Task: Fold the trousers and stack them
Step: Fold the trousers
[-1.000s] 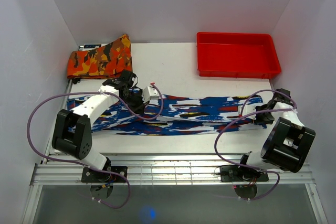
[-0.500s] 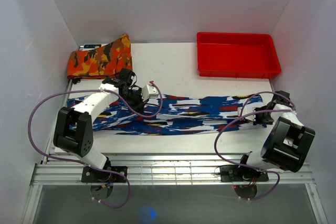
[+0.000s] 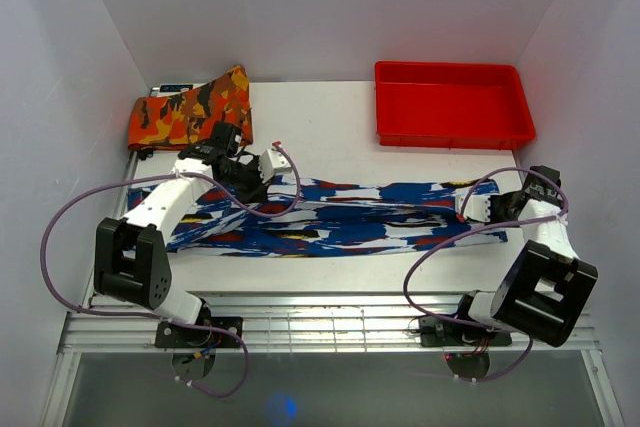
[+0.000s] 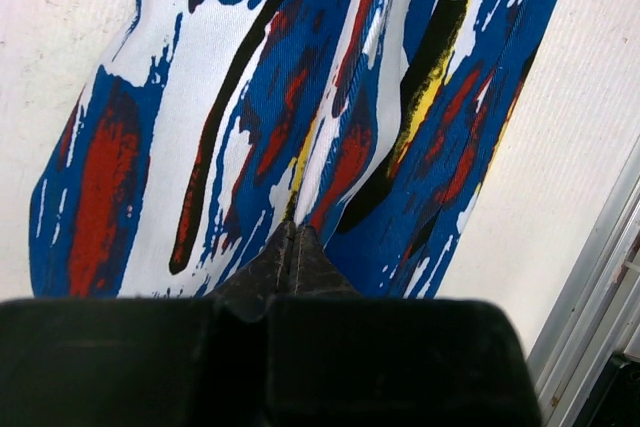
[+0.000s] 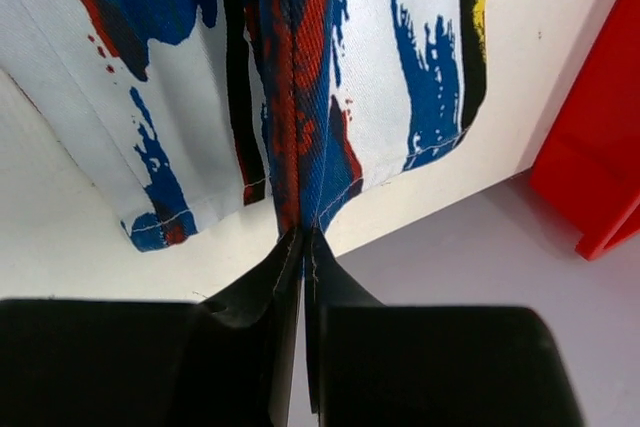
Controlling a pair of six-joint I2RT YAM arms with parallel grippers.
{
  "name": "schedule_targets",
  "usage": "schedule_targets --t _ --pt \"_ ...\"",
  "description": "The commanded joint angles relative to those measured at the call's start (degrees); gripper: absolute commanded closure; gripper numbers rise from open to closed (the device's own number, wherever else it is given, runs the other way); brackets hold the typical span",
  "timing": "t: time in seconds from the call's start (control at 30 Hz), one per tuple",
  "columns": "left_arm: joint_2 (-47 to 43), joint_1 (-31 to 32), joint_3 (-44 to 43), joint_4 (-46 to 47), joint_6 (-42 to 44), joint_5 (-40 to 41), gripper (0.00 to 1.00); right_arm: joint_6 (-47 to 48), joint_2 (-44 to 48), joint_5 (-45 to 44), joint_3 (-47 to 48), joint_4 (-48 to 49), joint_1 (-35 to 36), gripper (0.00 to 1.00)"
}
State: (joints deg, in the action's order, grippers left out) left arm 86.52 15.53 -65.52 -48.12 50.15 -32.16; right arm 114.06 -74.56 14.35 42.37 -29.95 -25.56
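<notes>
The long blue-and-white brushstroke-print fabric trousers point(image 3: 350, 217) lie stretched along the near edge of the white bench point(image 3: 320, 127), the left gripper point(image 4: 290, 239) clamped on cloth about a third of the way in from the left end, the right gripper point(image 5: 300, 239) clamped on the hem near the right edge. A good fold likely needs both ends lifted evenly and taut, one laid squarely over the other.

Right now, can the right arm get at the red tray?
Probably, once it lets go: the right claw is shut on the trousers. The red tray sits just beyond it, only bare table between.
</notes>
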Motion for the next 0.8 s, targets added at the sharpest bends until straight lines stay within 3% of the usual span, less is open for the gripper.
schedule_targets --t 0.0,0.37,0.77 --pt "-4.3 -1.8 -1.2 -1.5 2.1 0.8 1.00 3.8 2.6 0.3 0.8 -1.0 0.0 0.92" --pt "-7.2 -5.0 2.2 -2.9 5.6 0.7 1.00 4.3 4.5 -0.6 -4.6 1.2 0.2 0.92" --pt "-7.1 -6.7 0.2 2.2 1.4 0.8 1.00 1.3 4.0 1.6 3.4 -1.9 1.0 0.92"
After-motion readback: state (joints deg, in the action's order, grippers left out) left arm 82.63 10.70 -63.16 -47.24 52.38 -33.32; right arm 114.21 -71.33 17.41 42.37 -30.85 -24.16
